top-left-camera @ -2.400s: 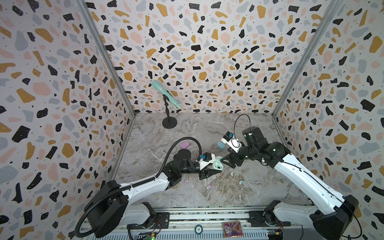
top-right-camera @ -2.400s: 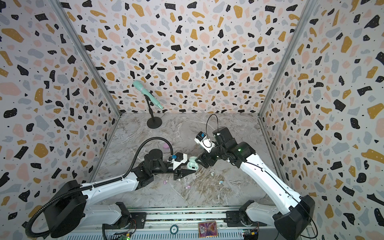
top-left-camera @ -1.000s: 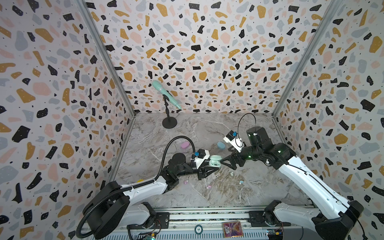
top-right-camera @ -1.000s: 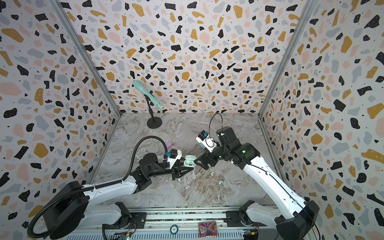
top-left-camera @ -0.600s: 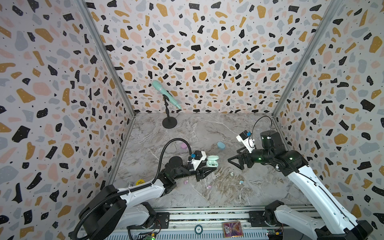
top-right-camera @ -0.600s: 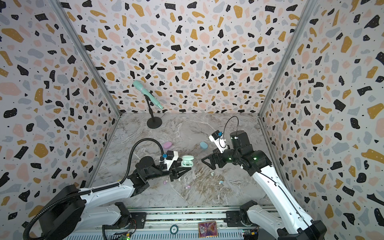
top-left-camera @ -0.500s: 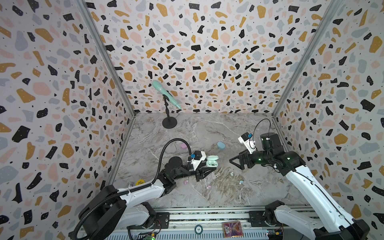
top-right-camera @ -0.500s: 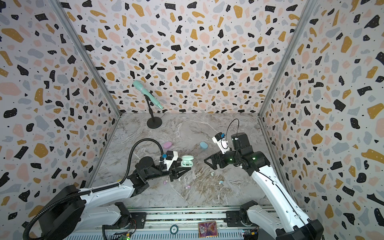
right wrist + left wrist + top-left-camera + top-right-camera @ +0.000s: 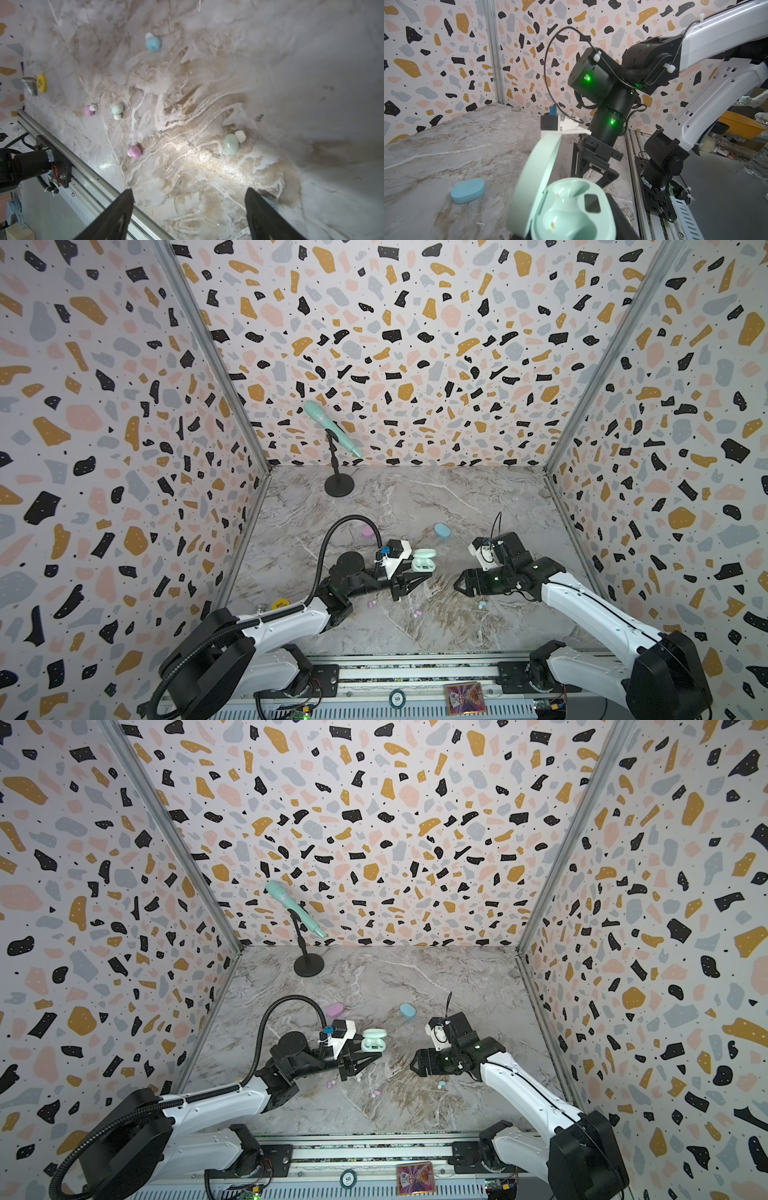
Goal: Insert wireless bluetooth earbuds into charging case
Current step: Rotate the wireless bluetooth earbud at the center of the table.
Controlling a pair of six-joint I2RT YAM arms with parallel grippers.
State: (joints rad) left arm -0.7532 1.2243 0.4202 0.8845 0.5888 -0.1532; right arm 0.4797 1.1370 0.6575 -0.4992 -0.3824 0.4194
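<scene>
Mint charging case (image 9: 571,207) gaping open, left gripper (image 9: 417,578) pinching it tight, right gripper (image 9: 189,189) hovering wide open, empty, near a mint earbud (image 9: 231,143)

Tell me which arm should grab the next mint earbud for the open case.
Right. The right tool is open and empty, with a mint earbud lying just ahead of it. The left tool is shut on the open mint case.

Mint microphone (image 9: 322,420) on black stand (image 9: 339,488)
</scene>
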